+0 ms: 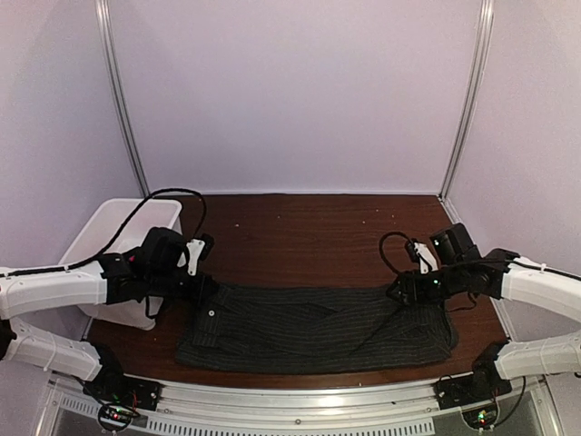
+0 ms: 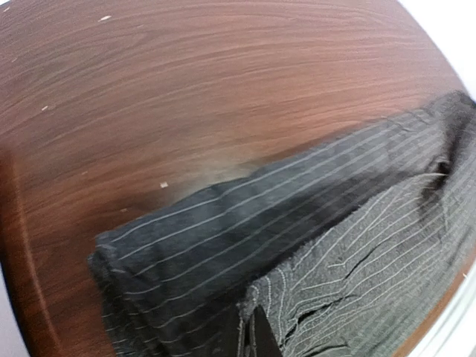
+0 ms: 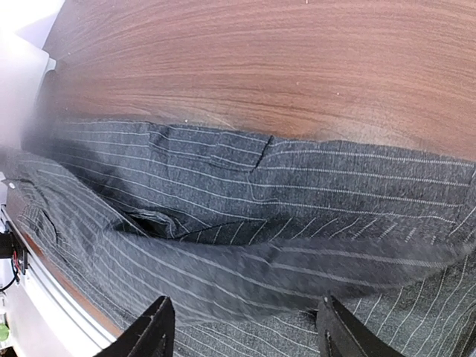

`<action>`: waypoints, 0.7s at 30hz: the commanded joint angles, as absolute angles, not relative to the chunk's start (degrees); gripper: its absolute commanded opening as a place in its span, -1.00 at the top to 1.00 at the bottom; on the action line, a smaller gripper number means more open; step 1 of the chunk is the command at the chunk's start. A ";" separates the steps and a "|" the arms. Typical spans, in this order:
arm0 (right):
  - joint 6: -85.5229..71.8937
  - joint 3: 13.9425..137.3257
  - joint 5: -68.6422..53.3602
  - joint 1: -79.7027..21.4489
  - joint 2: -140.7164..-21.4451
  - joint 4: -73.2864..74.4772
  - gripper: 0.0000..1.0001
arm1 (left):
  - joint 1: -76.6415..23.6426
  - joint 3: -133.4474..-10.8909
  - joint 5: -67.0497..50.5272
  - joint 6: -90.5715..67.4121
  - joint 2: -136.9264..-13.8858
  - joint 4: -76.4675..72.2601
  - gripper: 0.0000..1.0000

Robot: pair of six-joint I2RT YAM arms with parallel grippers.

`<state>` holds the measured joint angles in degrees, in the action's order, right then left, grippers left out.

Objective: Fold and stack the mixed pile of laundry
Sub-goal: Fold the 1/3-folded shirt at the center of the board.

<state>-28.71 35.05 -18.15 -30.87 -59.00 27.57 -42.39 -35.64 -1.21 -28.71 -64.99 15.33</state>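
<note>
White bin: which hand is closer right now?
Left. The left hand sits at the shirt's corner beside the bin; the right hand is at the shirt's opposite end, across the table.

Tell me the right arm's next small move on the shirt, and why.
Probably close the right fingers on the pinstriped shirt: they stand open over its right end, while the left fingers are shut on its left end.

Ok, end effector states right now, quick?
Left end effector: closed, apparently pinching the pinstriped shirt edge.
Right end effector: open above the shirt, holding nothing.
</note>
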 commanded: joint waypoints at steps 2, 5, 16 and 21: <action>-28.13 36.30 -18.81 -30.94 -57.76 25.54 -0.29 | -41.74 -35.41 6.83 -31.77 -68.10 17.37 1.00; -28.65 35.52 -20.66 -31.09 -58.64 23.91 -0.23 | -41.75 -36.60 5.67 -31.56 -71.38 18.29 0.86; -29.21 37.14 -22.56 -34.69 -58.70 17.56 -0.16 | -42.10 -41.61 0.35 -24.43 -69.43 18.15 0.05; -27.10 38.87 -18.29 -35.28 -64.20 19.68 -0.19 | -43.82 -45.53 -9.01 -17.86 -72.86 13.38 -0.02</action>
